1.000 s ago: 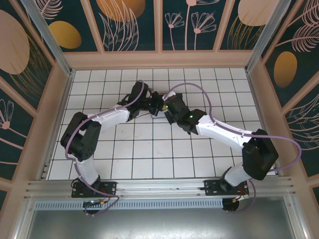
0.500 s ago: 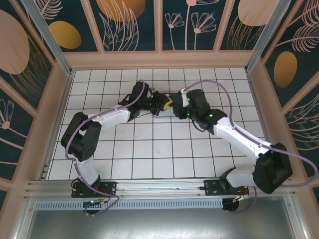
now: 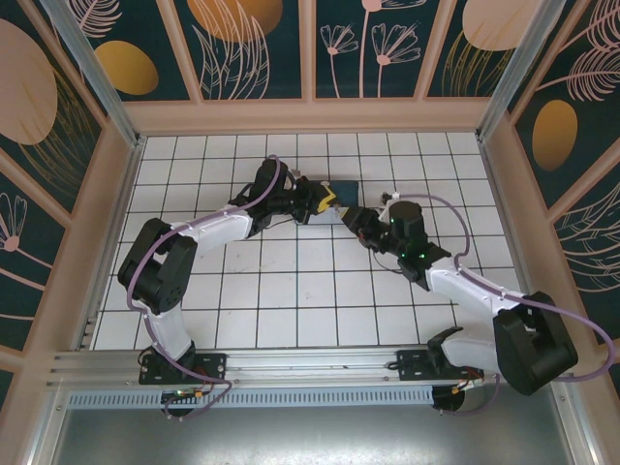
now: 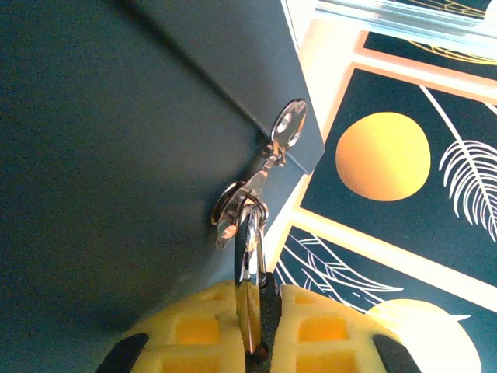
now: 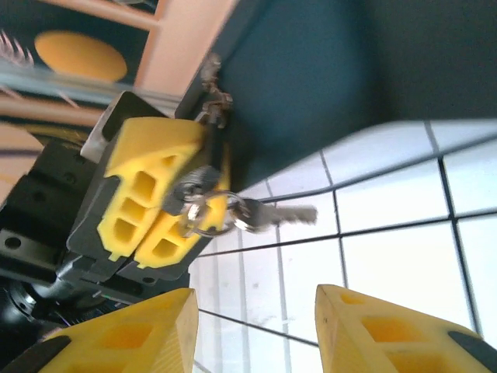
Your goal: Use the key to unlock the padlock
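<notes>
Padlock (image 5: 194, 183): a little beyond the table's (image 3: 291, 291) middle, at mid-width, its shackle (image 4: 250, 249) hooked into the hasp (image 4: 287, 128) of the dark box (image 4: 116, 155).
Key (image 5: 273, 214): on a ring at the padlock's end, sticking out over the tiles.
Left gripper (image 4: 260, 299): clamped on the padlock.
Right gripper (image 5: 255, 295): jaws apart, holding nothing, near the key.

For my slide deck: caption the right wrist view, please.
Up close: left gripper clamps padlock, key dangling; right gripper open below.

Bright even light; blurred near foregrounds.
</notes>
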Tool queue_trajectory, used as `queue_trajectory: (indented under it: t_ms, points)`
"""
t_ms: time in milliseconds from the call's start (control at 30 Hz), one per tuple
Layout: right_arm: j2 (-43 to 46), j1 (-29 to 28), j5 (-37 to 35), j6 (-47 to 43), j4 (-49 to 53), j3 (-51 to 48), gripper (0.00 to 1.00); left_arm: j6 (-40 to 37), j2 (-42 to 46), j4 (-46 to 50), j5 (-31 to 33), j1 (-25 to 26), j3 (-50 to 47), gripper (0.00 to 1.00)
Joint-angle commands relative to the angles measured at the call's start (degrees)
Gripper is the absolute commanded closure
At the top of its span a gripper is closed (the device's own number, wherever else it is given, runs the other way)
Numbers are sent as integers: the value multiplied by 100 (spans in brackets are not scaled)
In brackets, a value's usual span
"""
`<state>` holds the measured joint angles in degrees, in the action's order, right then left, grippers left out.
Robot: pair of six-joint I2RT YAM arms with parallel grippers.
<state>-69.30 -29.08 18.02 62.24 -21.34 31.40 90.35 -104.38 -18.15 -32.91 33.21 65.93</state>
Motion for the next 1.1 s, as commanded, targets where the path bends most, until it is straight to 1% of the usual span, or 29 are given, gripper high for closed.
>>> queue_trajectory:
  t_ms: [0,67,200,267,367,400,433,467,533,667,700,833,867,933,967,1067]
  points:
    - [41,-147,-202,1668,-1634,-181,58,70,111,-728,-129,-27,-97,98]
    - [-85,-194,-352,1932,-2070,-242,60,66,93,-748,-158,-28,-113,98]
    - [-412,-194,-457,2193,-2455,-160,63,12,84,-767,-162,-32,-148,97]
    - [-582,-308,-499,2212,-2485,-75,65,-33,80,-766,-123,-29,-202,91]
    - [-672,-274,-577,2231,-2425,-121,65,0,26,-888,-133,-28,-321,89]
    - [-664,-263,-610,2231,-2398,-161,65,-10,23,-910,-127,-30,-335,87]
    - [-643,-260,-639,2230,-2370,-214,65,-53,40,-868,-93,-28,-336,83]
    - [-610,-256,-657,2231,-2345,-264,66,-105,47,-798,-60,-31,-322,77]
    - [-508,-256,-701,2227,-2268,-345,66,-196,34,-692,-63,-28,-244,70]
    - [-264,-260,-748,2182,-2057,-447,65,-322,-26,-428,-75,-29,-96,69]
    - [-211,-101,-754,2189,-2023,-484,65,-347,-46,-384,-86,-30,-72,70]
    - [-76,-80,-816,2220,-1979,-571,66,-399,-27,-273,-51,-27,-122,69]
    - [-75,-80,-810,2206,-1979,-572,66,-419,-6,-224,-33,-33,-132,69]
    - [-124,-80,-778,2209,-2013,-566,66,-471,47,-140,10,-26,-151,63]
    - [-152,-79,-753,2200,-2043,-558,66,-490,71,-114,14,-25,-151,62]
    - [-279,-71,-673,2210,-2177,-530,67,-524,70,-47,20,-33,-121,65]
